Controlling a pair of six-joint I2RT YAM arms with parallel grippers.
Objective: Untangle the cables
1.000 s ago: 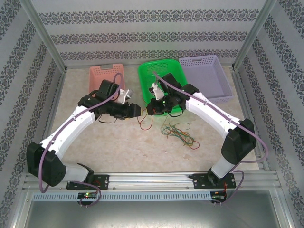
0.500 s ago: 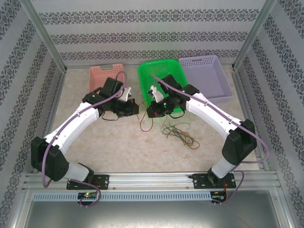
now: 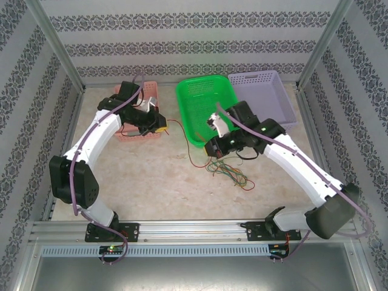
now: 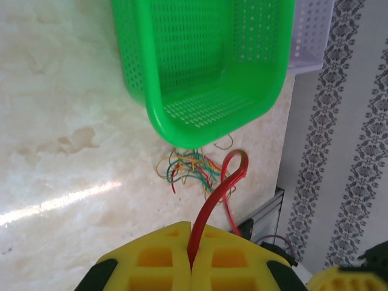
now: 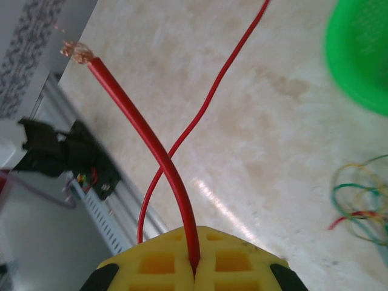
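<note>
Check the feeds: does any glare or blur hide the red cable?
Left wrist: a glare streak on the table, but the red cable reads sharp. Right wrist: the green basket is out of focus, with glare on the table beside the cable. Top external: even light, no blur.

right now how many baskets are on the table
3: a pink basket at the far left, a green basket in the far middle, and a purple basket just right of the green one. The arms cover parts of them, but no further basket seems hidden.
</note>
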